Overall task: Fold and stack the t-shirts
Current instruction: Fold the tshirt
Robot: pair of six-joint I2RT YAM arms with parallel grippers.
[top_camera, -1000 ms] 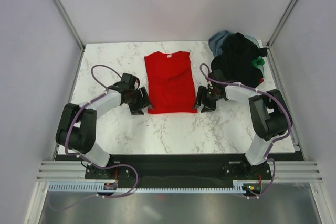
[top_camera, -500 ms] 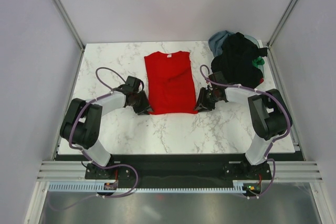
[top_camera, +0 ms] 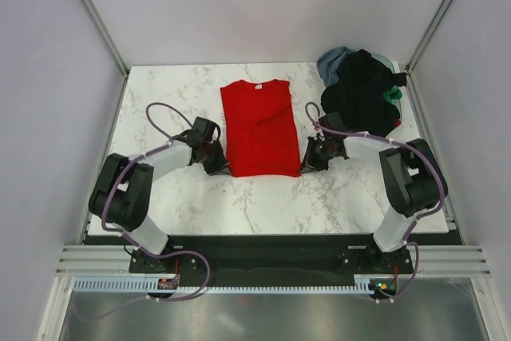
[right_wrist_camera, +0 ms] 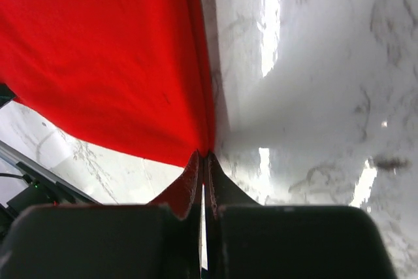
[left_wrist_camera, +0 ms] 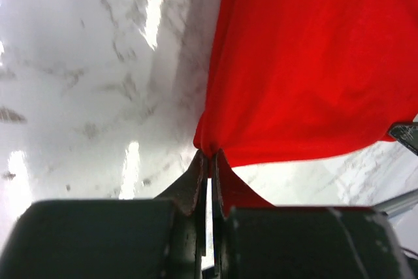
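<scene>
The red t-shirt (top_camera: 260, 127) lies flat in the middle of the marble desk (top_camera: 263, 197). It forms a narrow upright rectangle with its collar and small white neck label (top_camera: 257, 83) towards the far edge and its hem towards the arms.

The left arm (top_camera: 164, 156) reaches in from the left, and its jaws sit at the near left corner of the hem. In the left wrist view they are drawn almost together, with red cloth pinched between them and the corner gathered to a point at the tips. The right arm (top_camera: 363, 145) mirrors this at the near right corner. Its jaws are also closed down to a thin slit on the red fabric, which bunches into a fold where they bite.

At the far right corner of the desk, well apart from the red shirt, sits a loose heap of other shirts. It is mostly a black one (top_camera: 363, 93), with grey-blue cloth (top_camera: 331, 60) showing behind it and a bit of green (top_camera: 391, 94) at its right side.
</scene>
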